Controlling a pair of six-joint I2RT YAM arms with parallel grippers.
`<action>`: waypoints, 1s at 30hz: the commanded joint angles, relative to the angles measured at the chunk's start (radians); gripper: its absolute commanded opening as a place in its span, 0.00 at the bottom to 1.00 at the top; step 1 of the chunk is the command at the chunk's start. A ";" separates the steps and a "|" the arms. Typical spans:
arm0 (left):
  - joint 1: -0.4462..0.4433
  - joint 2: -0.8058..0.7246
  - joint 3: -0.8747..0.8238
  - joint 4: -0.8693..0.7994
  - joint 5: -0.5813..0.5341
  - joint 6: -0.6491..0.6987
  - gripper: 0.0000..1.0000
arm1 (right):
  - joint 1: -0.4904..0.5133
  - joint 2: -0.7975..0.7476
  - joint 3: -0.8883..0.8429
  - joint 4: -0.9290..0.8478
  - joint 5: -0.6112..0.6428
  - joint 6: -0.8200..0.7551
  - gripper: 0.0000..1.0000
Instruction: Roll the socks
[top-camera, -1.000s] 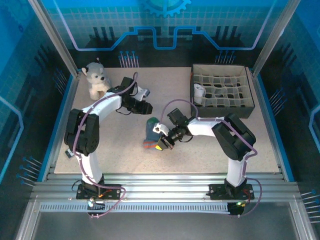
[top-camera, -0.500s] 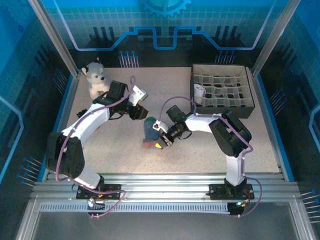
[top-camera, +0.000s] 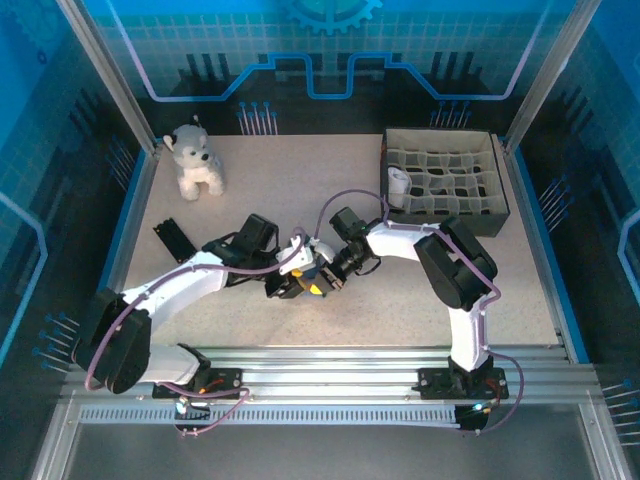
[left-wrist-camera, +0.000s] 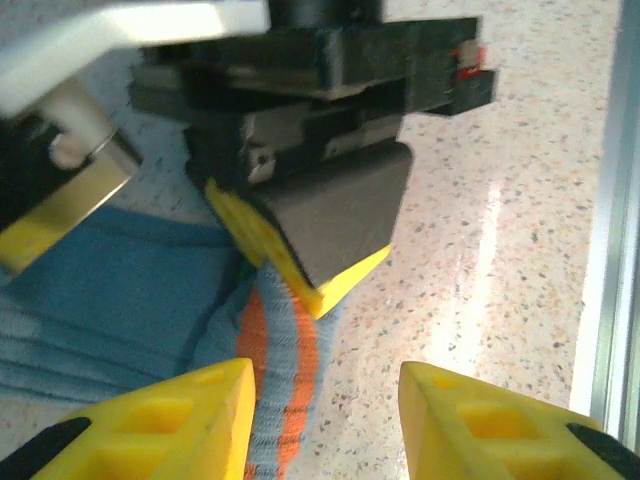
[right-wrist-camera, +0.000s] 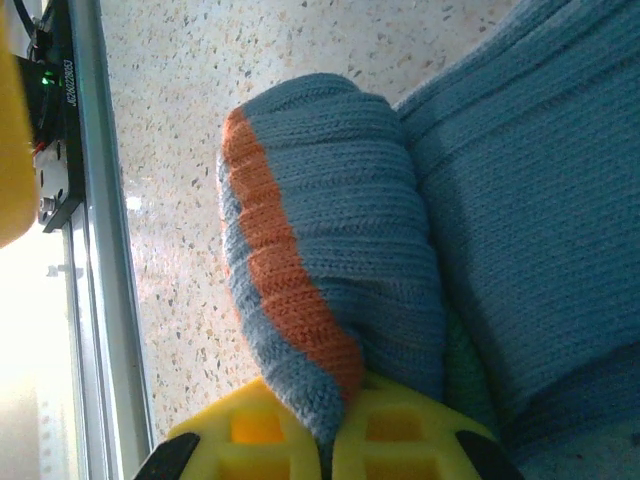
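Note:
The teal-green sock (right-wrist-camera: 500, 180) lies on the table, its grey-blue and orange cuff (right-wrist-camera: 300, 250) folded over into a roll. My right gripper (right-wrist-camera: 340, 432) is shut on the cuff's edge, which is pinched between its yellow fingers. In the left wrist view the cuff (left-wrist-camera: 280, 350) runs down beside the left finger, and my left gripper (left-wrist-camera: 325, 420) stands open just in front of it, bare table between its tips. From above, both grippers, left (top-camera: 290, 284) and right (top-camera: 322, 276), meet at mid-table over the sock. A white roll (top-camera: 398, 184), possibly the white sock, sits in a box compartment.
The divided organizer box (top-camera: 500, 190) stands at the back right. A white-grey plush dog (top-camera: 196, 160) sits at the back left. A small black flat object (top-camera: 175, 240) lies on the table behind my left arm. The metal rail (left-wrist-camera: 615, 250) runs close by.
My left arm has swung from the back near the dog to mid-table, bringing its open gripper to the sock beside the right gripper. The black object is now uncovered.

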 joint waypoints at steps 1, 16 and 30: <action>0.004 -0.035 0.009 0.113 -0.067 -0.243 0.42 | -0.026 0.063 -0.001 -0.082 0.115 0.019 0.00; 0.010 -0.070 -0.118 0.115 -0.165 -1.035 0.43 | -0.046 0.089 0.051 -0.154 0.129 0.020 0.05; 0.032 0.118 -0.094 0.225 -0.084 -1.091 0.44 | -0.046 0.111 0.085 -0.177 0.108 0.026 0.09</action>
